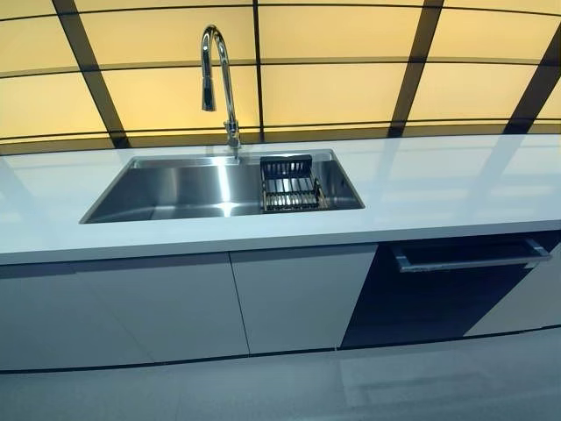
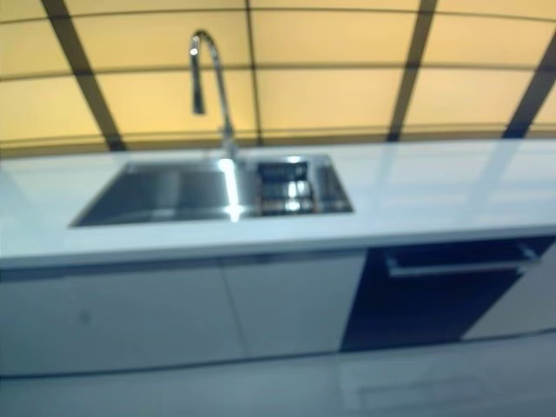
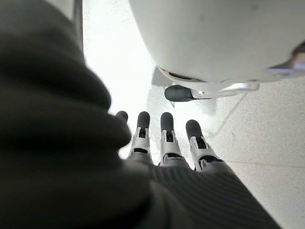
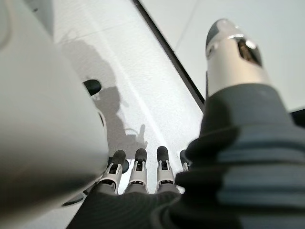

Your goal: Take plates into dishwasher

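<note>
1. Head views: no plates show. A dark rack (image 1: 289, 184) sits in the sink (image 1: 175, 189), perhaps holding some; the table (image 1: 438, 184) lies bare. The dishwasher (image 1: 447, 285), shut, stands lower right, its handle (image 1: 469, 256) running left-right, so the right arm is nearer.
2. Left wrist: left robot hand (image 3: 164, 143) hangs straight-fingered over floor (image 3: 267, 124), holding nothing.
3. Right wrist: right robot hand (image 4: 138, 174) likewise relaxed, holding nothing.

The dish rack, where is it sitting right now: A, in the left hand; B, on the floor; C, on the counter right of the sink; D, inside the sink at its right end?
D: the dark dish rack sits inside the steel sink, at its right end.
</note>
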`<state>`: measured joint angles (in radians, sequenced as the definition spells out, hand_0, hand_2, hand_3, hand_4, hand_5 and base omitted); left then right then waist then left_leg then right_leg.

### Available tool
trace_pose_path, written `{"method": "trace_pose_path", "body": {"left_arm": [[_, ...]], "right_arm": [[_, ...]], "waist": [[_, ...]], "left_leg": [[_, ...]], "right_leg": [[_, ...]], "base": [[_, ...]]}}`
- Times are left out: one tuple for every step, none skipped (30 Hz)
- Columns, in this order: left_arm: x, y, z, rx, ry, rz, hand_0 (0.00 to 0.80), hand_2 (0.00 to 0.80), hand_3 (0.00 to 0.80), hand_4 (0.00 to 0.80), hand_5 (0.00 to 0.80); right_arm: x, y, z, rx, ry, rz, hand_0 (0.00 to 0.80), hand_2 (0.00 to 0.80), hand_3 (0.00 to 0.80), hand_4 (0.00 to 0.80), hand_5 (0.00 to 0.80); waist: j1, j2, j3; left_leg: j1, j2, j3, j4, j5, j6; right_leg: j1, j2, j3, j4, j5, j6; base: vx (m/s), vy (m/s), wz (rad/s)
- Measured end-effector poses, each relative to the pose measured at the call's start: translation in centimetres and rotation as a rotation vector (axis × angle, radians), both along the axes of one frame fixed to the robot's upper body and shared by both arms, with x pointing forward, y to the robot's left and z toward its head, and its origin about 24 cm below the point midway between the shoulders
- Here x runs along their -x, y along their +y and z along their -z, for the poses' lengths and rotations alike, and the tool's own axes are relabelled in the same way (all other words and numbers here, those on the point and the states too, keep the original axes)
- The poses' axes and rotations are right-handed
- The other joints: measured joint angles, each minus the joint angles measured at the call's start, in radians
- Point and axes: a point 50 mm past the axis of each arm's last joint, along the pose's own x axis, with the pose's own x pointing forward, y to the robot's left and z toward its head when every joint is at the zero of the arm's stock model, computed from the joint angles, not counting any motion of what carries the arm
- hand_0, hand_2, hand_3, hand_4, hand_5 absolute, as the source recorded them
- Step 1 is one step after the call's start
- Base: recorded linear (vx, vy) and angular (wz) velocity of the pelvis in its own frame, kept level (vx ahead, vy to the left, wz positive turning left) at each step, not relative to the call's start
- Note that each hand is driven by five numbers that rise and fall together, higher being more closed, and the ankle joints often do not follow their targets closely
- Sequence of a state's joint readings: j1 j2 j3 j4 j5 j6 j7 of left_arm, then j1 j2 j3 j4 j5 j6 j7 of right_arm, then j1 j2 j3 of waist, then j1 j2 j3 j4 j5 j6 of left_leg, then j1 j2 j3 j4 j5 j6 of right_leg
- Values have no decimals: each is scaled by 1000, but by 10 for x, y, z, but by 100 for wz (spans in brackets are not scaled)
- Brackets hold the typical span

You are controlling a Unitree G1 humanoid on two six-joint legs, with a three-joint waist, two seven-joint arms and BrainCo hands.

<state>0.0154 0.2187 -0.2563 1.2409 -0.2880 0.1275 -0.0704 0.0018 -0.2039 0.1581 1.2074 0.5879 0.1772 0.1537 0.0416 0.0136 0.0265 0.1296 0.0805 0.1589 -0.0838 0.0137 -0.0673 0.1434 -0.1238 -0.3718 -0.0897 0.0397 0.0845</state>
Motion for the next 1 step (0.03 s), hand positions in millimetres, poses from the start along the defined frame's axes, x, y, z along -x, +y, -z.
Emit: {"method": "trace_pose_path", "body": {"left_arm": [[0,0,0,1,2,0,0,0,0,0,0]], "right_arm": [[0,0,0,4,4,-14,0,0,0,0,0]], "waist": [[0,0,0]], "left_leg": [[0,0,0,0,-2,2]], "right_leg": [[0,0,0,0,0,0]], "base": [[0,0,0]]}}
